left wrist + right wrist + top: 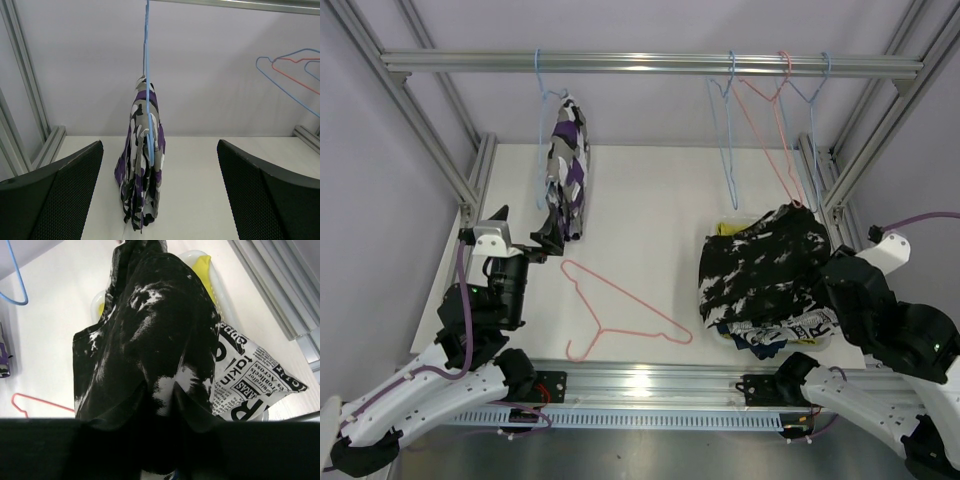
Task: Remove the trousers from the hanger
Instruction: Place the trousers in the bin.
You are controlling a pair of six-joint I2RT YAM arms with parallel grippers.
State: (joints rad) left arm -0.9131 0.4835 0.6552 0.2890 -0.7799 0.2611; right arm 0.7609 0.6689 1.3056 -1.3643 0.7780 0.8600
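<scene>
From above, the purple camouflage trousers (566, 170) hang folded over a blue hanger (539, 130) on the rail (650, 62), at about ten o'clock over the table (650, 200). They are one of two pairs not yet fully taken down. The left gripper (548, 243) sits just below them at eight o'clock, spread wide and aimed at their lower end, which I take to be a line-up for a pull. A pink hanger (603, 327) lies flat at six o'clock. Empty blue hangers (780, 120) dangle at one o'clock, presumably stripped, beside a pink one still holding a corner of the black-and-white trousers. At four o'clock is a heap of clothes topped by black-and-white trousers (760, 265), and the right gripper (832, 272) reaches into its edge.

From the left wrist, the camouflage pair hangs dead ahead at twelve o'clock, between the two black fingers (60, 190) and well apart from both. The wide spread leaves room to close around the whole bundle.

From the right wrist, the black-and-white cloth fills the view and gathers toward six o'clock, where the fingers are lost in shadow. The gripper looks narrowed on a fold, probably to pull the pair free. Beneath it, newsprint-patterned cloth (250, 380) sticks out at four o'clock, and yellow cloth (202, 270) and a white tub (196, 256) show at one o'clock.
</scene>
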